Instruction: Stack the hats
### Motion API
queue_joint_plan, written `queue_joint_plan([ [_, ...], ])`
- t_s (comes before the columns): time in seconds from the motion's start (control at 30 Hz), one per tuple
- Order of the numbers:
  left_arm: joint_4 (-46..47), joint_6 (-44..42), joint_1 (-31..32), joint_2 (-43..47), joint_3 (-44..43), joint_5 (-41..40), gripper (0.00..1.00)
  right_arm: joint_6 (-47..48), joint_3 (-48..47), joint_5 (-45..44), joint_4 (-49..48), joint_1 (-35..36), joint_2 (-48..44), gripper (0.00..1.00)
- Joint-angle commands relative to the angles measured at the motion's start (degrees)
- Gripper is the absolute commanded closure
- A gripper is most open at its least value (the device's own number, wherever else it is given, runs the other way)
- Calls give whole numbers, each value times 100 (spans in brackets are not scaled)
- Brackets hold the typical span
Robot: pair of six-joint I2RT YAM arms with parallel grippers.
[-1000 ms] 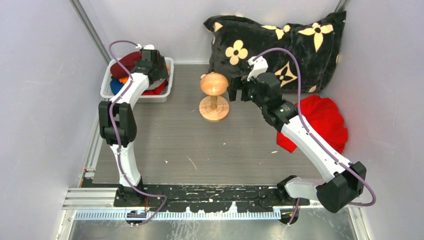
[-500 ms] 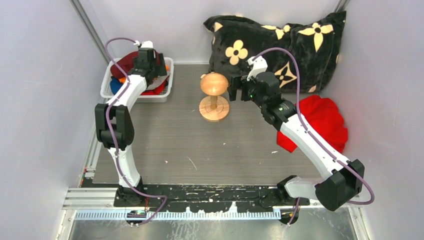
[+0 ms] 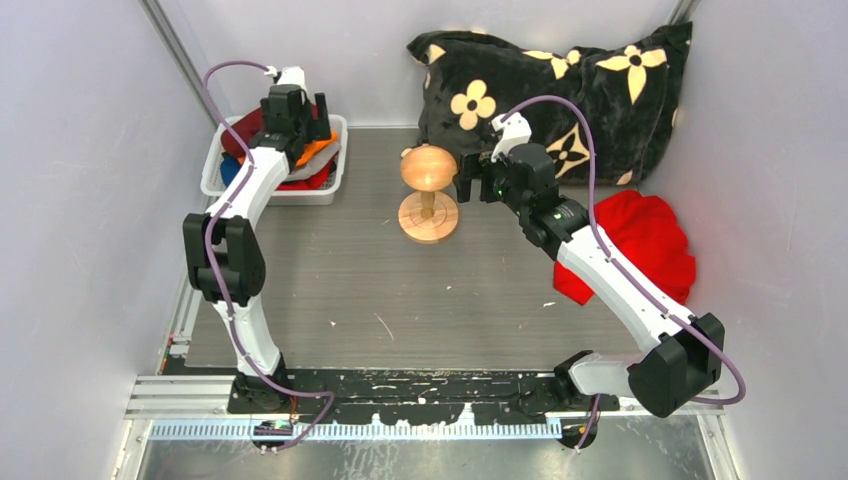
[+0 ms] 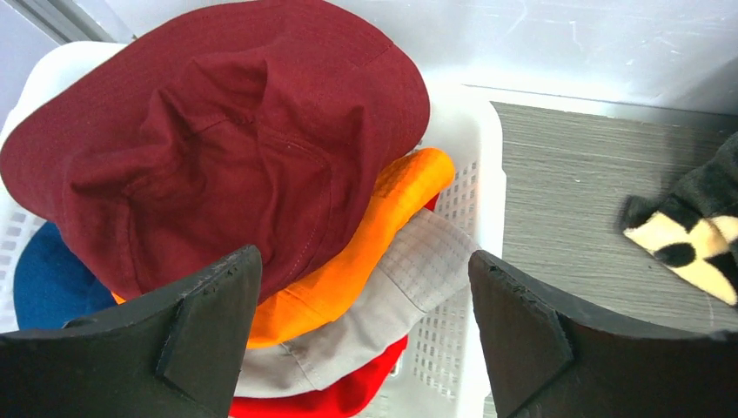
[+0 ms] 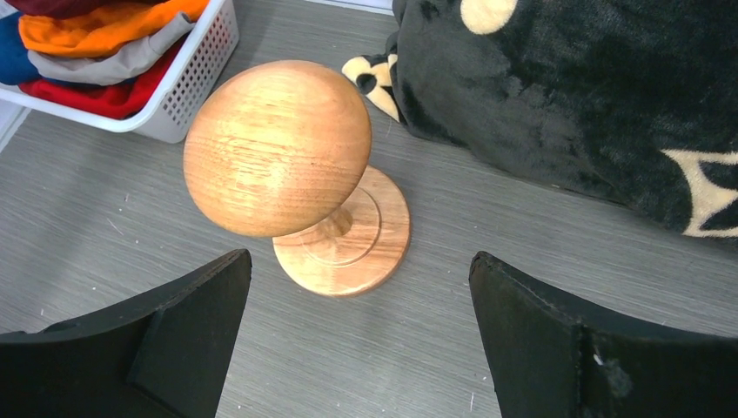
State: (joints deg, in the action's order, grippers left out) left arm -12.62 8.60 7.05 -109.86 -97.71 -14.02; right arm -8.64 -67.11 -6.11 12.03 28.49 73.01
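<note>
The left end effector [image 4: 361, 287] hangs over a white basket [image 4: 487, 174] with its two fingers spread wide and nothing between them. The hats lie piled in that basket, directly beneath it. The maroon hat [image 4: 226, 131] sits on top, ahead of the left finger and reaching out to the basket's far rim. Under it the orange hat [image 4: 383, 218] pokes out between the two fingers, and the pale grey hat [image 4: 409, 279] lies below that, nearer the right finger. The red hat [image 4: 339, 396] shows at the bottom of the pile, closest in, and the blue hat [image 4: 43, 279] peeks out beyond the left finger. None of them touches the fingers.

The right end effector [image 5: 358, 261] is also spread wide and holds nothing. It hovers above the grey counter [image 3: 400, 290]. A wooden stand [image 5: 278, 144], with a rounded head on a disc base, stands upright just ahead of it, between the lines of its fingers and bare of any hat. A black pillow [image 5: 592, 96] with cream flowers lies ahead on its right side, and the basket lies ahead to its left. A red cloth bundle [image 3: 650, 240] sits behind it, beside the right arm.
</note>
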Motion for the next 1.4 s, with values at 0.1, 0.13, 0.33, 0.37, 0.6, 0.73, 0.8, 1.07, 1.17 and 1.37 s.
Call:
queue_joint_plan([
  [0.1,376,-520,7,-338,-404,-77,12,104,-44,23,-236,-21,-104,0],
  [0.13,375,-537,-2,-382,-422,-89,12,106,-28,22,-247,-21,-109,0],
  [0.33,327,-652,-27,-648,-605,-142,15,128,-56,-4,-237,-36,-85,0],
  [0.37,342,-662,-40,-684,-616,-144,17,132,-51,-4,-236,-41,-84,0],
  [0.6,488,-817,-157,-1124,-859,-309,57,152,-66,1,-206,-50,-77,0],
  [0.73,481,-939,-202,-1322,-1066,-384,68,144,-56,-13,-195,-62,-116,0],
  [0.8,425,-1061,-200,-1409,-1204,-435,69,135,-46,0,-176,-61,-123,0],
  [1.07,250,-1392,-204,-1590,-1707,-508,100,105,-13,25,-166,-55,-214,0],
  [1.17,421,-1348,-155,-1177,-1535,-341,100,96,-3,20,-190,-66,-224,0],
  [1.37,15,-1405,243,-320,-1744,-22,100,94,12,40,-223,-63,-240,0],
])
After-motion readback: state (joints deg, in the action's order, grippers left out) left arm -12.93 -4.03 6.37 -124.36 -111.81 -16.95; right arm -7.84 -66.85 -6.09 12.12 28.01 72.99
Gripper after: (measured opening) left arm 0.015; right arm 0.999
